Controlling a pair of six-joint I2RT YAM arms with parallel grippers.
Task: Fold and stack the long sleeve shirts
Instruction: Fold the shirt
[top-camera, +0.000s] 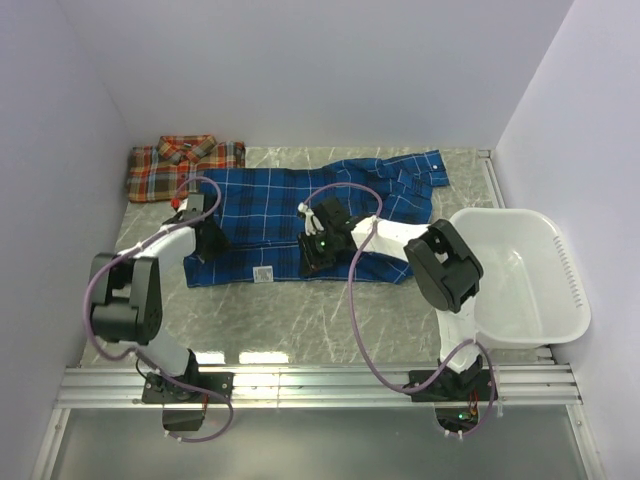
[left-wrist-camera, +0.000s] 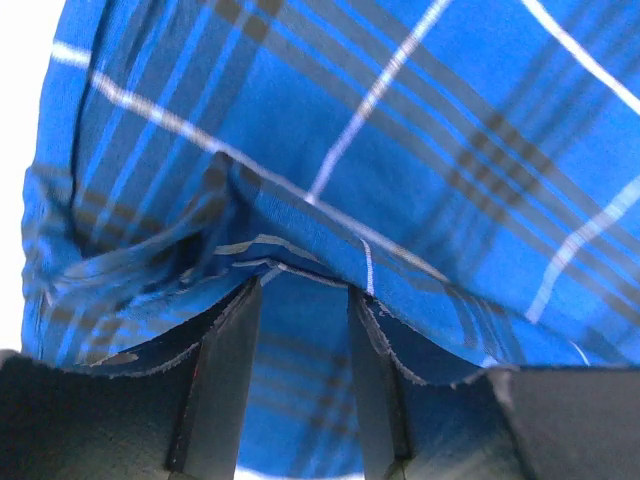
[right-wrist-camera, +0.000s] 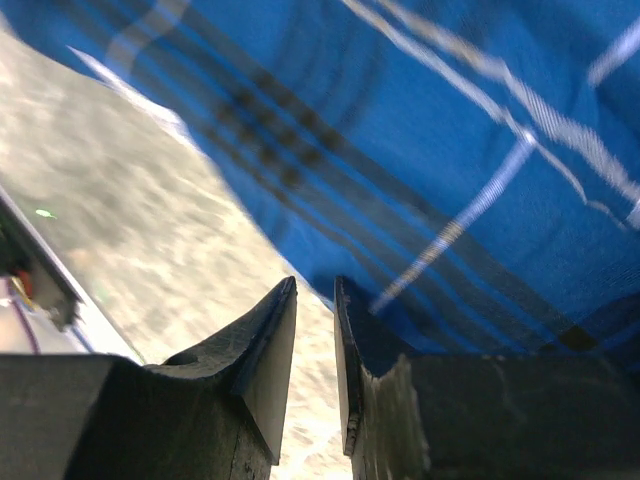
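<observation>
Left gripper (left-wrist-camera: 302, 290), right gripper (right-wrist-camera: 314, 285) at blue shirt (top-camera: 290, 205); basket (top-camera: 572, 292) alongside.

This looks like a robotics lab cell. A marble-patterned table (top-camera: 330, 322) is boxed in by plain white walls (top-camera: 300, 70) on three sides. Aluminium rails (top-camera: 320, 382) along its near edge carry two bolted-down robot arms (top-camera: 130, 300) with looped purple cables (top-camera: 352, 300).
</observation>
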